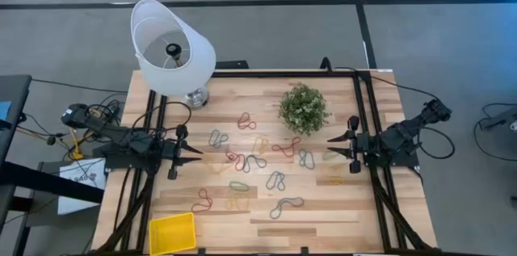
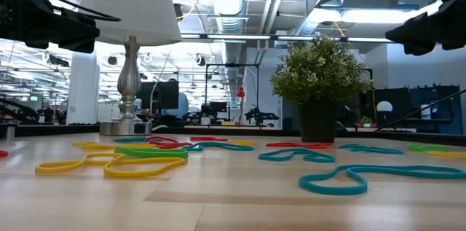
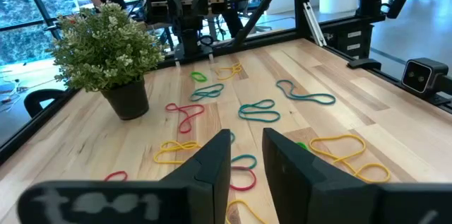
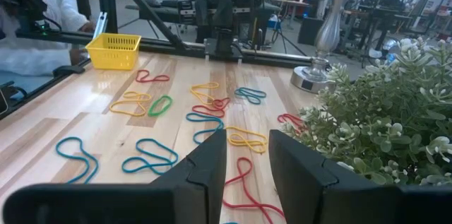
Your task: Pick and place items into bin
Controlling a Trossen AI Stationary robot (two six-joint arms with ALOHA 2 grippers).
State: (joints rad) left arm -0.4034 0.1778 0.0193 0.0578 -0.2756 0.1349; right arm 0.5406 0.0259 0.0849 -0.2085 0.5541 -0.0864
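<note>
Many thin loop items in red, teal, green and yellow lie flat and scattered over the middle of the wooden table [image 1: 258,163], also seen in the low view as a yellow loop [image 2: 109,164] and a teal one [image 2: 342,178]. The yellow bin [image 1: 173,233] stands at the near left corner and shows in the right wrist view [image 4: 113,49]. My left gripper [image 1: 199,154] hovers open at the left side of the scatter, above the table [image 3: 246,148]. My right gripper [image 1: 329,146] hovers open at the right side, near the plant [image 4: 247,145]. Neither touches anything.
A lamp with a white shade [image 1: 172,46] stands on its metal base at the far left of the table. A small potted plant [image 1: 304,108] stands far right of centre, close to my right gripper. Black frame rails [image 1: 365,127] run along both sides. People show beyond the table [image 4: 28,47].
</note>
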